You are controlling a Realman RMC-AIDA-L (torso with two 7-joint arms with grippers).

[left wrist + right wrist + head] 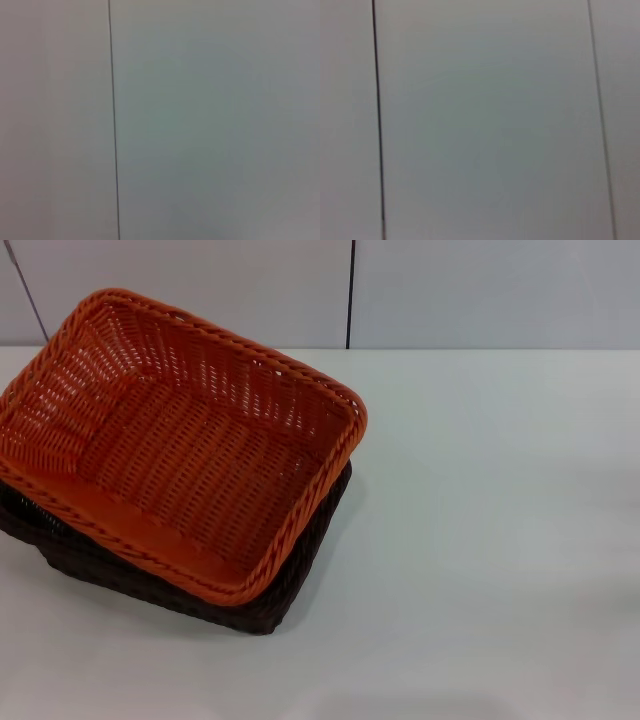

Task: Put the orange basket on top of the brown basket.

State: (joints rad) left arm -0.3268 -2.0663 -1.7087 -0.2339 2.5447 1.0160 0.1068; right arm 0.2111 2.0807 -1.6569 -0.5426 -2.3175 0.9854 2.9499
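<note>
Neither arm nor claw shows in any view; both wrists apparently face a plain panelled surface.

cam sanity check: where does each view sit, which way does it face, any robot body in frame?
Head: on the robot's head, facing forward and down at the orange basket sitting on the brown basket on the white table; no arm shows.
Left wrist: on the left arm, facing a pale panel with one dark seam; no end effector shows.
Right wrist: same, facing seamed panels.
Shared: both wrist views show only panels.
</note>
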